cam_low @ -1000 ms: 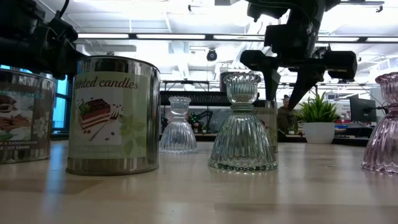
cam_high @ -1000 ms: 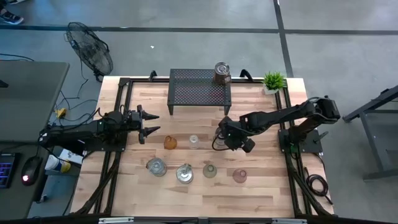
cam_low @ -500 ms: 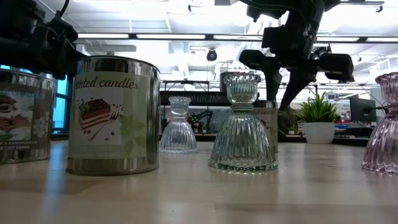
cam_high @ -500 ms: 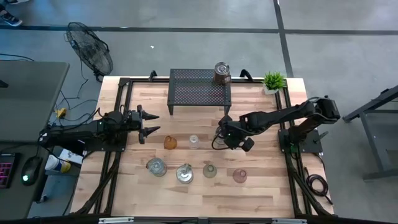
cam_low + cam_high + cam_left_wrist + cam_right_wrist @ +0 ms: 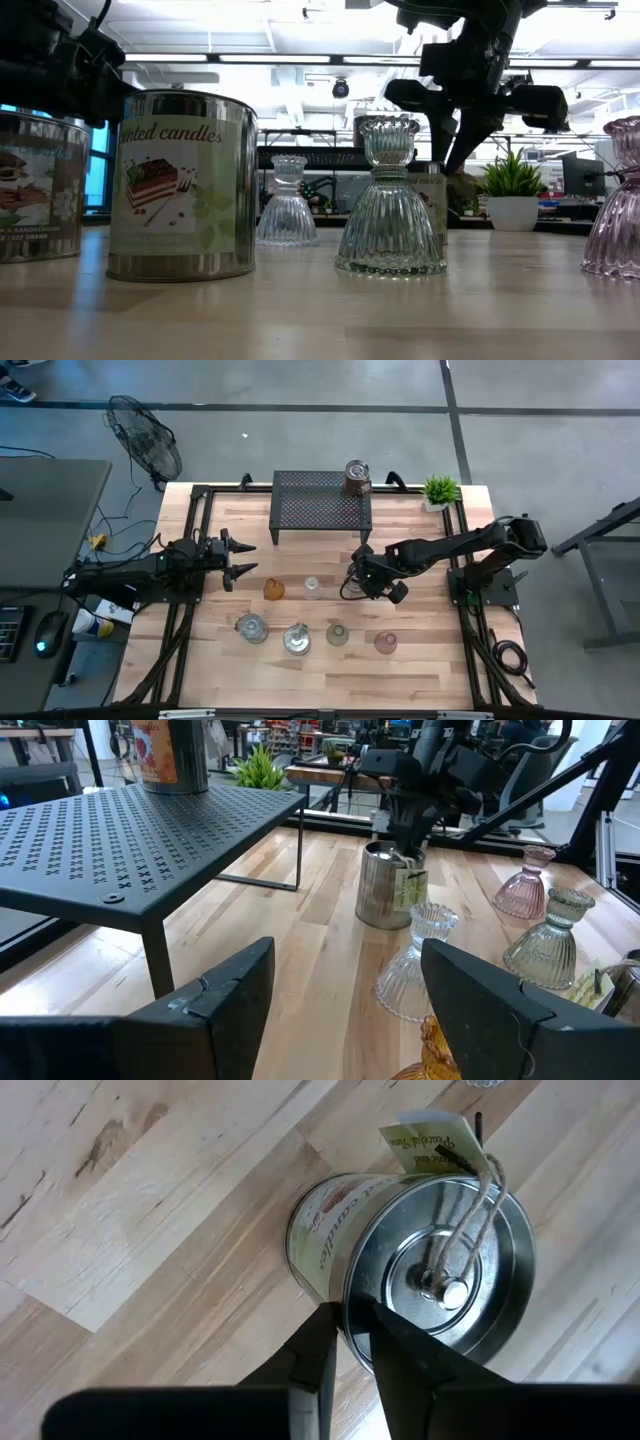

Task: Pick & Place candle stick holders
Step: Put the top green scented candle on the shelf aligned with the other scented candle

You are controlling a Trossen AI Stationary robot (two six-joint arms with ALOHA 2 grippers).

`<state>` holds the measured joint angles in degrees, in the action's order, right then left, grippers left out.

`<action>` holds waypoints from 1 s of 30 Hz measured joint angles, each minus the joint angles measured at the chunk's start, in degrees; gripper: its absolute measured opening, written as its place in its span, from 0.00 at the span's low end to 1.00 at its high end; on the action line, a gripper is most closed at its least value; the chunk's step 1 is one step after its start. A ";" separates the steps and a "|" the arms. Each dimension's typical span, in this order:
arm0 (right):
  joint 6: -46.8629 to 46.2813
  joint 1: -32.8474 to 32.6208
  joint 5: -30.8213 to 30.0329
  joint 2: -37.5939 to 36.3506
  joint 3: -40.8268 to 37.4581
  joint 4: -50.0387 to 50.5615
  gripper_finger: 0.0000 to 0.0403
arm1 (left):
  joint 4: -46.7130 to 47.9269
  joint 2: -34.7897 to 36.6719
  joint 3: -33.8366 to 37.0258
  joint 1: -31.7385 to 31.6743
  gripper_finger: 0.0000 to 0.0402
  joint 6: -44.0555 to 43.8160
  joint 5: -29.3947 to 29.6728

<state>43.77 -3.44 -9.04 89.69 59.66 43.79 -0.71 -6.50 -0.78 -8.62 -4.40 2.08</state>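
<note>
A silver candle tin (image 5: 352, 590) with a lid, a knob and a paper tag stands upright on the table in front of the black rack (image 5: 322, 508). My right gripper (image 5: 353, 581) comes down on it from above and is shut on its rim. An amber holder (image 5: 273, 589) and a small clear holder (image 5: 312, 588) stand to its left. Nearer me stand two silvery tins (image 5: 251, 627) (image 5: 296, 639), a pale ribbed holder (image 5: 337, 633) and a pinkish one (image 5: 385, 643). My left gripper (image 5: 240, 557) waits open at the table's left, pointing level. My right gripper pinches the tin's top rim (image 5: 352, 1302) on one side, one finger (image 5: 318, 1348) outside the wall and the other (image 5: 402, 1352) over the lid. The fingers slant steeply down from above. The tin stands upright with its base on the table (image 5: 388, 918).
Another tin (image 5: 357, 476) stands on the rack's far right corner, and a small potted plant (image 5: 438, 490) at the far right corner of the table. The dark frame rails (image 5: 195, 540) run along both sides. Bare wood lies along the near edge.
My right gripper has shut its fingers onto the tin's rim while staying in place above it. The tin has not moved.
</note>
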 joint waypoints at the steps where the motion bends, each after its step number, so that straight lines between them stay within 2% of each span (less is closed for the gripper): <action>1: -0.02 0.00 0.04 0.00 0.00 0.02 0.12 | 0.00 -0.02 0.00 0.02 0.62 0.02 -0.01; 16: -0.03 0.01 0.32 0.00 -0.04 0.04 0.11 | 0.01 0.00 0.00 0.01 0.62 0.02 0.01; 25: -0.30 0.02 1.98 0.00 -0.04 0.28 0.02 | 0.01 0.00 0.00 0.01 0.62 0.01 0.01; 30: -0.41 0.07 3.38 0.00 -0.02 0.88 0.01 | 0.01 0.00 0.00 0.01 0.62 0.02 0.01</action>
<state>43.36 -3.38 -5.66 89.69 59.63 44.67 -0.70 -6.51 -0.78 -8.61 -4.38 2.09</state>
